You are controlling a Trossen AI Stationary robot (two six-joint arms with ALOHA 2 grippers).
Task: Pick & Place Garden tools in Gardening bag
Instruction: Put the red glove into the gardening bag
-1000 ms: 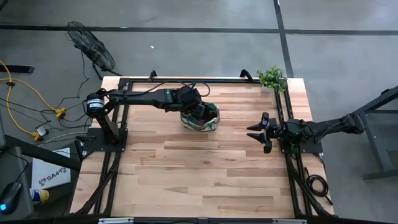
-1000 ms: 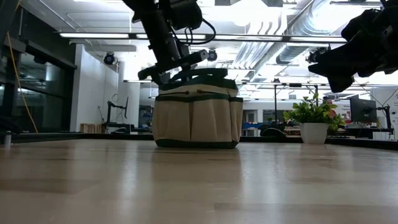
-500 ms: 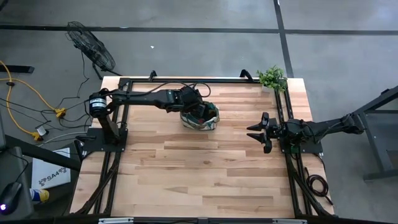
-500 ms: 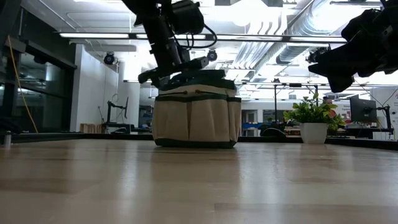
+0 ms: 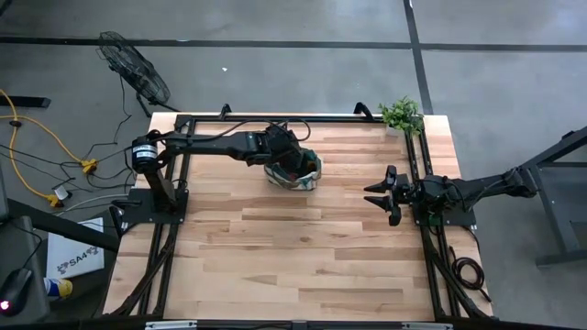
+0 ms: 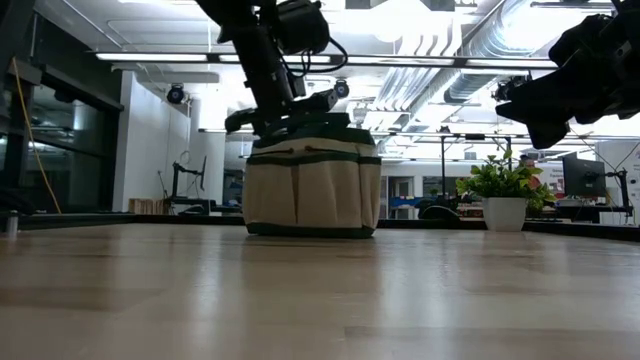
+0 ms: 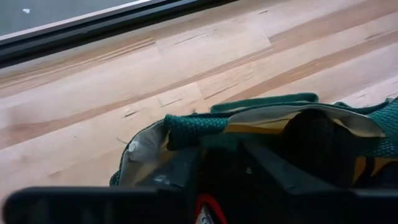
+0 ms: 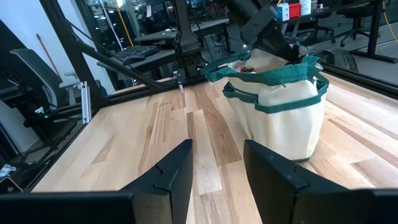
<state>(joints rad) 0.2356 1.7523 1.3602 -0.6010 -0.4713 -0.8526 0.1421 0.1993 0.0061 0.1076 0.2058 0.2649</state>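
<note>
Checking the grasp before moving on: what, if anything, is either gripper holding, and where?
Right gripper holds nothing, jaws open. Left gripper is down in the gardening bag; any hold there cannot be told.

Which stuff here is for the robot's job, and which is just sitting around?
For the job:
- gardening bag
- left gripper, down at the bag's top
- right gripper, waiting above the table's right side

Just sitting around:
- potted plant
- fan on the floor

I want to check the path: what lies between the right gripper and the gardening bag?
Only bare wooden table: in the high view nothing lies between the right gripper and the gardening bag.
</note>
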